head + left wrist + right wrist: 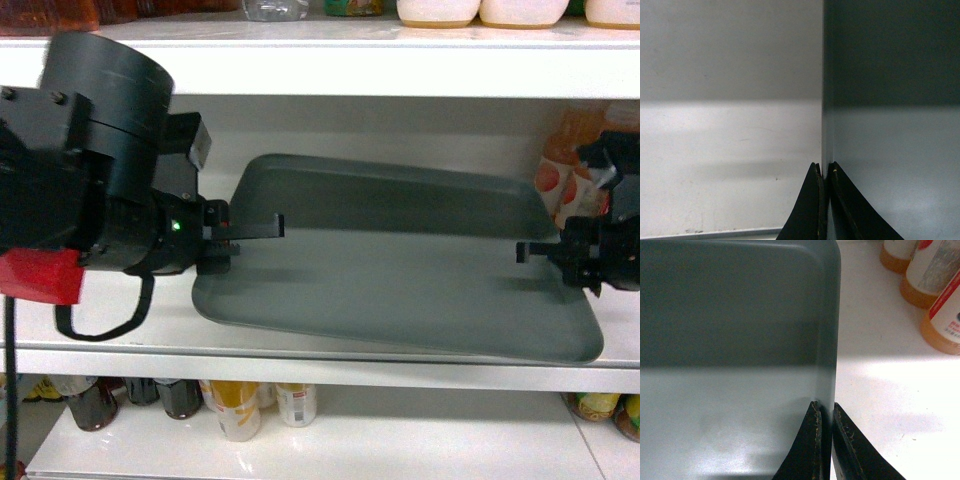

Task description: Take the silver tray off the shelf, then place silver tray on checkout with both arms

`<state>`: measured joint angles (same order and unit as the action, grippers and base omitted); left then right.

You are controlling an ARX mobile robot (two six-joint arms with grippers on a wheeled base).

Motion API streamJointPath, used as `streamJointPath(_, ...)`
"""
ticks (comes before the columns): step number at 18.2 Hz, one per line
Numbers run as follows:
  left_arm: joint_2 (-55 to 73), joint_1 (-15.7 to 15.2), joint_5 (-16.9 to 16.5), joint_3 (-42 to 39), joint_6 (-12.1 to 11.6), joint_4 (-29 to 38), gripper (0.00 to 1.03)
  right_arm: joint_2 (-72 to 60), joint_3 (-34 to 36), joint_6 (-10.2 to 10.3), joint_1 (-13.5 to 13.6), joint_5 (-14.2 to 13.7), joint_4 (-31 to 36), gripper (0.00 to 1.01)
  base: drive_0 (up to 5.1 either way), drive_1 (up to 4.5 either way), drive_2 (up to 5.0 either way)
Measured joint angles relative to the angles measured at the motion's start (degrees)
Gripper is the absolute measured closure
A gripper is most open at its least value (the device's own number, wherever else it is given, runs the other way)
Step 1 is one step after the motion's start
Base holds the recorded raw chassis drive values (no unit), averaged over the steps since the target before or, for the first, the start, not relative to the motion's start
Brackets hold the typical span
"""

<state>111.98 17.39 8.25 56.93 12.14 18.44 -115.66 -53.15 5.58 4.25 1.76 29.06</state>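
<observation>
The silver tray (pixel 400 270) is a flat grey-green rectangle lying on the white shelf (pixel 330 352), its front edge near the shelf lip. My left gripper (pixel 262 230) is shut on the tray's left rim; in the left wrist view its tips (pixel 824 170) pinch the thin rim of the silver tray (pixel 890 125). My right gripper (pixel 530 252) is shut on the right rim; the right wrist view shows that gripper (pixel 826 409) clamping the edge of the silver tray (pixel 730 365). The checkout is out of view.
Orange-based bottles (pixel 556 170) stand on the shelf behind the tray's right end, also bottles (pixel 935 290) in the right wrist view. Jars and cans (pixel 235 405) sit on the lower shelf. Another shelf board (pixel 320 55) with goods runs close above.
</observation>
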Motion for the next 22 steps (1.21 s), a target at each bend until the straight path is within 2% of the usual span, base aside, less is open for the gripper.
streamJointPath(5,-11.8,1.4,2.8,-13.6,-2.7,3.3,1.00,14.3,15.6,0.6,1.5,-0.4,2.3,0.98,0.0,0.00,0.0)
streamJointPath(6,-13.7,1.6,2.9,-15.5,-2.7,3.5,1.00,16.0,16.8,0.6,1.7,-0.3,2.3,0.98,0.0,0.00,0.0)
streamJointPath(19,-13.7,1.6,3.1,-15.5,-3.1,3.9,1.00,16.0,16.8,0.6,1.8,-0.3,2.5,0.98,0.0,0.00,0.0)
streamJointPath(22,-13.7,1.5,3.1,-15.5,-3.1,3.7,1.00,16.0,16.8,0.6,1.8,-0.3,2.4,0.98,0.0,-4.10,4.2)
